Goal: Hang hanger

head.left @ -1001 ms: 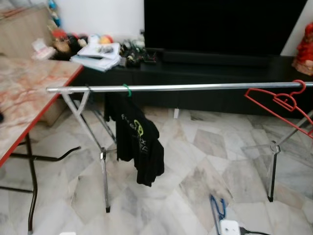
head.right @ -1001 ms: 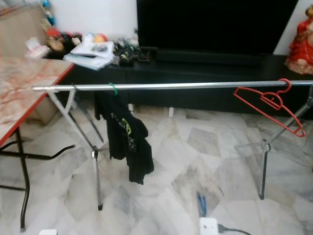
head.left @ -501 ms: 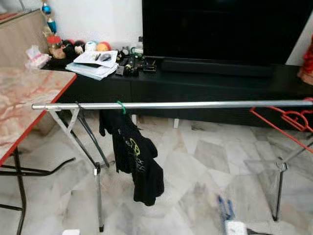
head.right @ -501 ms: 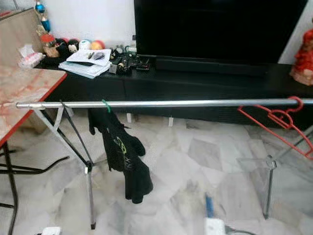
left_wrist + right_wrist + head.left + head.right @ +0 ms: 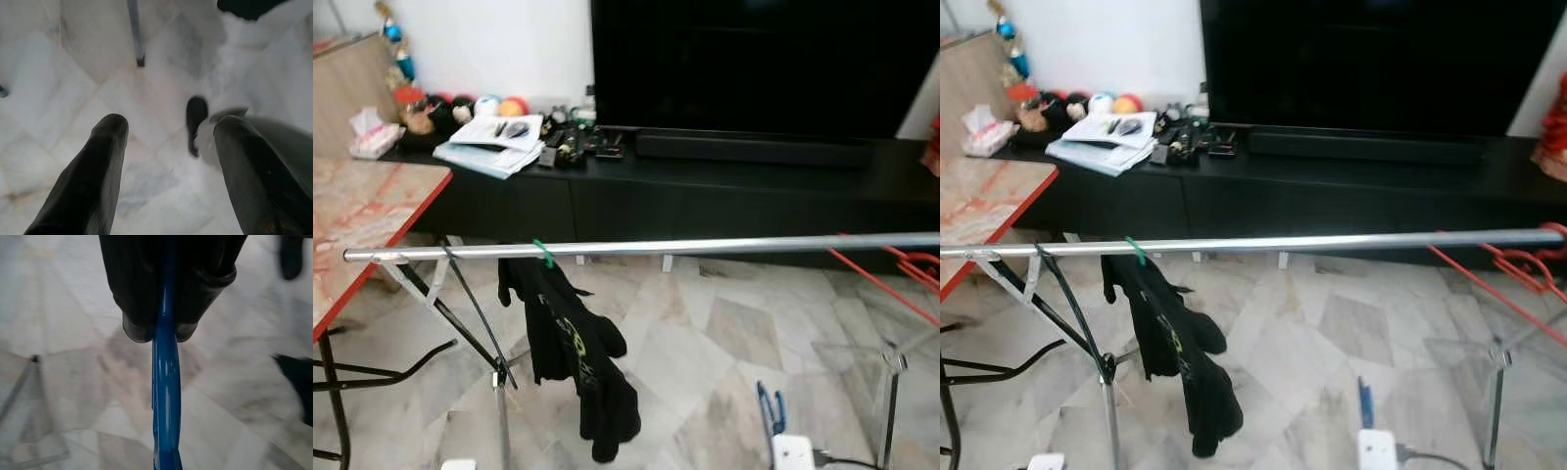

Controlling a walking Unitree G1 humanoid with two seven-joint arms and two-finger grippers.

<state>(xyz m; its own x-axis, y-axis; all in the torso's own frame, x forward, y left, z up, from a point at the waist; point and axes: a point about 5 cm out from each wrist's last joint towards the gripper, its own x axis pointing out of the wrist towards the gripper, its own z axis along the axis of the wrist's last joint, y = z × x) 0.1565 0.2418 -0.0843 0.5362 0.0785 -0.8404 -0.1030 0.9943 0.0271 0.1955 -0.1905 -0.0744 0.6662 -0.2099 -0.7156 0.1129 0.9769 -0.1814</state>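
Blue hanger [image 5: 166, 396] pinched between right gripper [image 5: 161, 328] fingers [image 5: 137, 293]

Home living rm, TV [image 5: 754, 59], drying rack [image 5: 636, 248]

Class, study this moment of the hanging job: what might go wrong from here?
1. The right gripper pinches the blue hanger on one thin bar, so it may swing or slip.
2. The rail already carries a black garment and a red hanger; the newcomer might snag either.
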